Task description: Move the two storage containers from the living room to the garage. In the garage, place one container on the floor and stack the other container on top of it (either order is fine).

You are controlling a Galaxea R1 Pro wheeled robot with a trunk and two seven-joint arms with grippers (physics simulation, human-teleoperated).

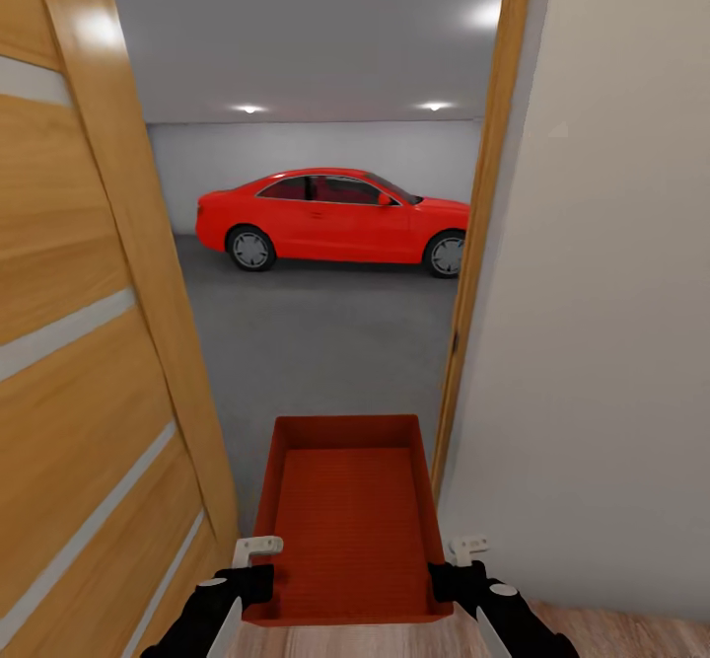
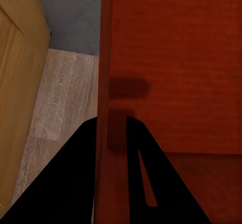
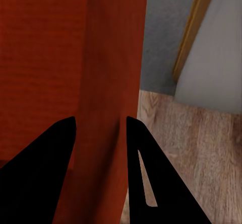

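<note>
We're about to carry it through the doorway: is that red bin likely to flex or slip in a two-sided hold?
The storage container probably stays fairly stiff: its walls look straight while both grippers, left and right, pinch opposite walls. It is empty, so likely light. The plain smooth walls could slip between the fingers if jolted.

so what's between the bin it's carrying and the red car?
Head view: bare dark grey garage floor between the storage container and the red car. The open wooden door stands off to the left, not in that stretch.
</note>
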